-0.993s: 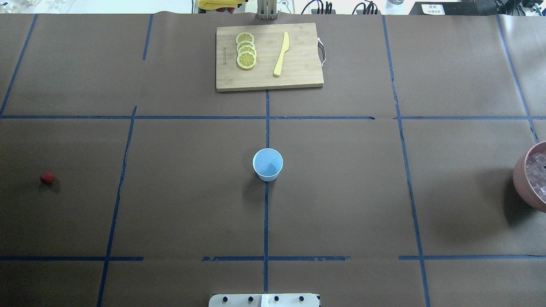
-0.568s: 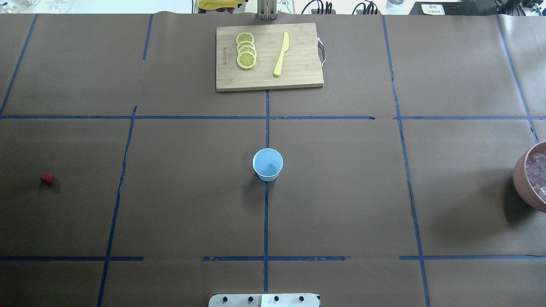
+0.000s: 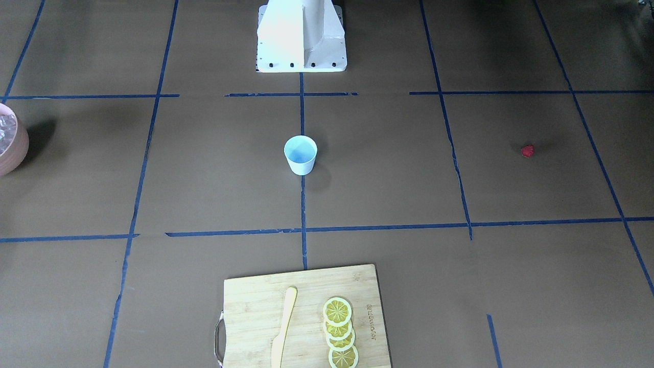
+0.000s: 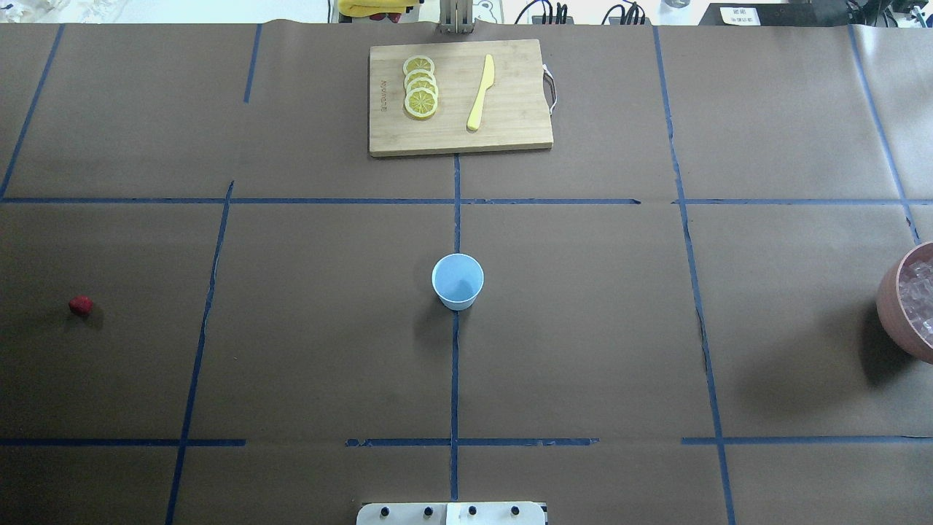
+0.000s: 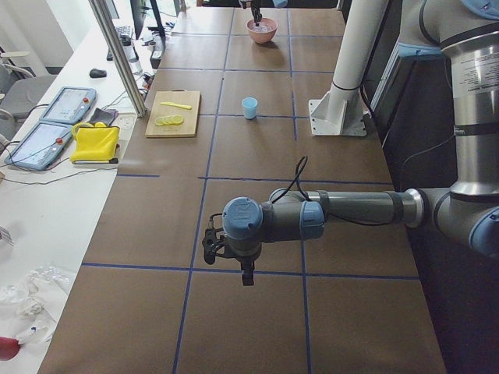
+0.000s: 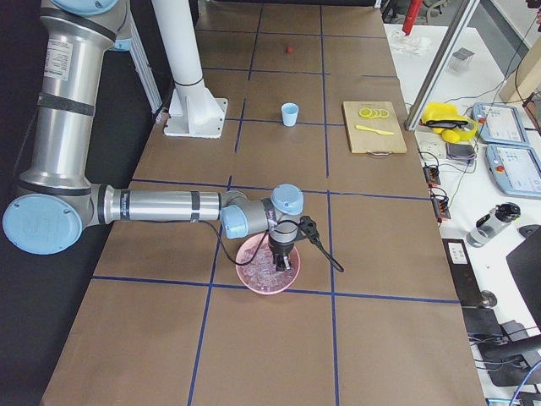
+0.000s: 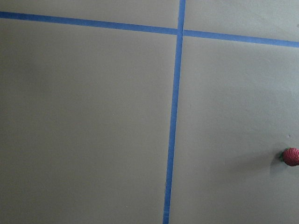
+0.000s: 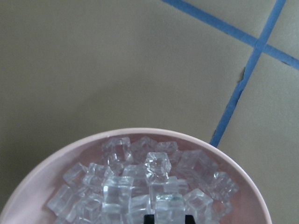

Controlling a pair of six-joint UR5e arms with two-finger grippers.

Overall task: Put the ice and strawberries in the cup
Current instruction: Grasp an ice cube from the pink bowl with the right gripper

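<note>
Red and tiny, the strawberry (image 4: 80, 305) lies on the brown paper well out at 9 o'clock from the cup (image 4: 457, 281) in the overhead view. It is too small there for me to tell its long axis. In my left wrist view it sits at the 3 o'clock edge, partly cut off, with its dark-green end turned toward 9 o'clock. My left gripper (image 5: 246, 274) hangs above bare paper, fingers pointing down. I cannot tell whether they are spread or pressed together.

The cup stands upright at the table's middle on a blue tape line, mouth up, its pale-blue inside showing down to the bottom. The pink bowl (image 4: 893, 306) sits at 3 o'clock from the cup, half cut by the view's edge, and is heaped with ice (image 8: 149, 186), clear cubes lying at all angles. My right gripper (image 6: 281, 260) points straight down into that heap. Only its two dark fingertips show at 6 o'clock in the wrist view, with an ice cube between them.

At 12 o'clock from the cup lies the wooden cutting board (image 4: 510, 138). It carries overlapping lemon slices (image 4: 420, 87) in a row running 12 to 6, and beside them a yellow knife (image 4: 481, 92), tip toward 12.
</note>
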